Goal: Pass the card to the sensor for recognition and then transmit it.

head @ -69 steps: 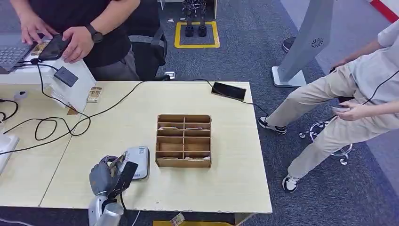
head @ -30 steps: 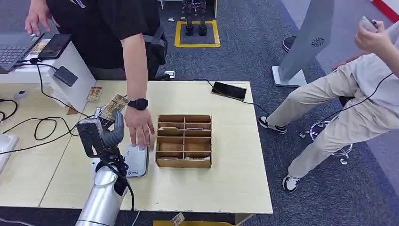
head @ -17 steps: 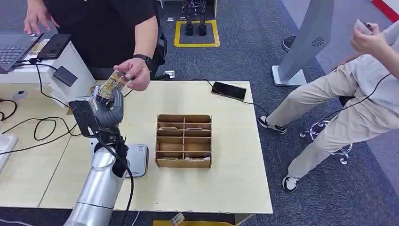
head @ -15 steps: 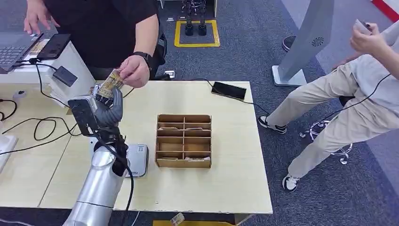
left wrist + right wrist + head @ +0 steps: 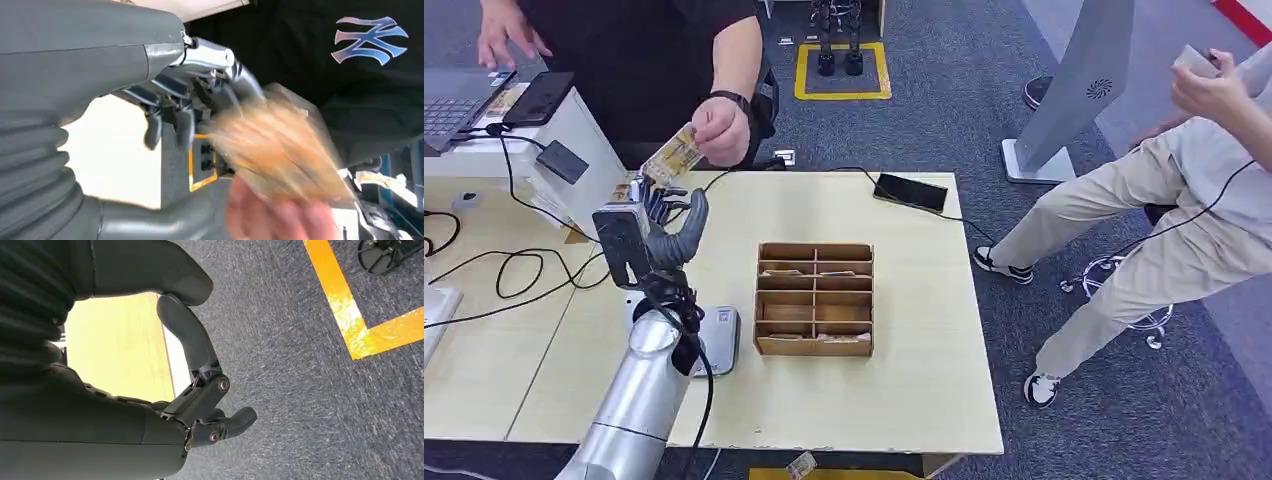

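Note:
A person in black standing behind the table pinches the patterned card (image 5: 672,157) in a hand (image 5: 717,130) and holds it just above my left hand (image 5: 662,222). That hand is raised over the table's left half with its fingers (image 5: 656,203) spread and nothing in them. In the left wrist view the card (image 5: 272,145) is blurred, close to my fingertips (image 5: 165,127), with the person's fingers (image 5: 265,215) on it. The white sensor (image 5: 717,340) lies on the table below my left arm. My right hand (image 5: 200,400) hangs over the carpet, holding nothing.
A wooden box (image 5: 814,298) with several compartments stands mid-table. A black phone (image 5: 910,192) on a cable lies at the far edge, and black cables (image 5: 524,265) loop on the left. A second person (image 5: 1194,190) sits to the right of the table.
My left hand lifted the card from beside the sensor toward the person. The person took hold of it and drew it up out of my fingers, which have spread.

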`<act>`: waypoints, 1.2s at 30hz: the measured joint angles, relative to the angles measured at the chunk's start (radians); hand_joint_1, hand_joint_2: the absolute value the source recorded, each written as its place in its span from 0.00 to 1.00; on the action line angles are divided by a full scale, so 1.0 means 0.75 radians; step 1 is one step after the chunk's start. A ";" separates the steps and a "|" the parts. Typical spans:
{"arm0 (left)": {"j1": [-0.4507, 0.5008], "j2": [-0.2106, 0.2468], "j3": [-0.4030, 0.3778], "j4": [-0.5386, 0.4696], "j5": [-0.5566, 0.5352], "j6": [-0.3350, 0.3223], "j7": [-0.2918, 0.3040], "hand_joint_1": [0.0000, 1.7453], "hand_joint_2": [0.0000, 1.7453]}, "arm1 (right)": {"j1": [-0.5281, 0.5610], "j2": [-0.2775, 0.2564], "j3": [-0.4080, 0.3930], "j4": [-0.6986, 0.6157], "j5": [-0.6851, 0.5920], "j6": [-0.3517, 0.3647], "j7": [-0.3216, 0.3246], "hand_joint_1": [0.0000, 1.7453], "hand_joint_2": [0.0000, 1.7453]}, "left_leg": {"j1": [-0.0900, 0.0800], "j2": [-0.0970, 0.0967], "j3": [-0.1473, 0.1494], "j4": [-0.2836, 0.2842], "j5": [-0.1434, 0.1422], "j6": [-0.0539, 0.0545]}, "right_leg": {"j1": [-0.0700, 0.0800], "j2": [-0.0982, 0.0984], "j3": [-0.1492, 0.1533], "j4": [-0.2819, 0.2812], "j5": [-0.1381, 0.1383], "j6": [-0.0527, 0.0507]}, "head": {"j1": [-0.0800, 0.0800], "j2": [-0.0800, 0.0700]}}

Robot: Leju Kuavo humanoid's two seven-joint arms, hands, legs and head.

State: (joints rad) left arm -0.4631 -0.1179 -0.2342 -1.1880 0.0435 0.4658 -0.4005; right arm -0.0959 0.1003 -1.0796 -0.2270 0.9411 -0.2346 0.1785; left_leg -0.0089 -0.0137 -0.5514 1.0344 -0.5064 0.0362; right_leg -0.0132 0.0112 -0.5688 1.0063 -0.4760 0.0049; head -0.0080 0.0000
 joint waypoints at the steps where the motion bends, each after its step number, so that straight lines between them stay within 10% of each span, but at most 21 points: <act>1: 0.000 0.000 -0.003 0.004 0.000 0.003 -0.001 0.00 1.00 | 0.000 0.001 0.000 0.000 0.000 -0.002 0.001 0.00 1.00 | 0.000 0.000 0.000 0.000 0.000 0.000 | 0.000 0.000 0.000 0.000 0.000 0.000 | 0.000 0.000; 4: -0.001 0.000 -0.006 0.013 0.000 0.009 -0.005 0.00 1.00 | 0.000 0.000 0.000 0.000 0.000 -0.007 0.002 0.00 1.00 | 0.000 0.000 0.000 0.000 0.000 0.000 | 0.000 0.000 0.000 0.000 0.000 0.000 | 0.000 0.000; 5: -0.001 0.000 -0.006 0.014 0.001 0.014 -0.010 0.00 0.00 | 0.000 0.001 0.001 0.000 0.001 -0.009 0.002 0.00 1.00 | 0.000 0.000 0.000 0.000 0.000 0.000 | 0.000 0.000 0.000 0.000 0.000 0.000 | 0.000 0.000; 10: 0.003 -0.005 -0.006 0.015 0.021 0.079 -0.053 0.00 0.00 | 0.000 0.001 0.001 0.000 0.003 -0.024 0.004 0.00 1.00 | 0.000 0.000 0.000 0.000 0.000 0.000 | 0.000 0.000 0.000 0.000 0.000 0.000 | 0.000 0.000; 11: 0.008 -0.005 -0.006 0.012 0.029 0.082 -0.064 0.00 1.00 | 0.000 0.001 0.001 0.000 0.003 -0.025 0.004 0.00 1.00 | 0.000 0.000 0.000 0.000 0.000 0.000 | 0.000 0.000 0.000 0.000 0.000 0.000 | 0.000 0.000; 18: 0.145 0.002 -0.032 -0.183 0.109 -0.025 -0.133 0.00 1.00 | 0.004 0.001 0.001 0.000 0.002 -0.038 0.002 0.00 1.00 | 0.000 0.000 -0.001 0.000 -0.001 0.000 | 0.000 0.000 0.000 0.000 0.000 0.000 | 0.000 0.000; 25: 0.312 0.040 -0.110 -0.405 0.199 -0.376 -0.185 0.00 1.00 | 0.008 0.001 0.001 0.000 0.006 -0.029 -0.011 0.00 1.00 | 0.000 0.000 -0.001 0.000 -0.002 0.000 | 0.000 0.000 0.000 0.000 -0.001 0.000 | 0.001 0.000; 36: 0.384 0.064 -0.131 -0.506 0.205 -0.399 -0.191 0.00 1.00 | 0.013 0.001 0.000 0.000 0.008 -0.023 -0.010 0.00 1.00 | 0.000 0.000 0.000 0.000 -0.001 0.000 | 0.000 0.000 0.000 0.000 -0.001 0.000 | 0.000 0.000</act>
State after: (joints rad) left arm -0.1748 -0.0702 -0.3323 -1.5671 0.1969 0.1667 -0.5440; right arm -0.0862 0.1007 -1.0792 -0.2270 0.9472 -0.2518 0.1709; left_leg -0.0088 -0.0137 -0.5517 1.0343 -0.5075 0.0360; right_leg -0.0131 0.0112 -0.5689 1.0062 -0.4765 0.0047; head -0.0080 0.0000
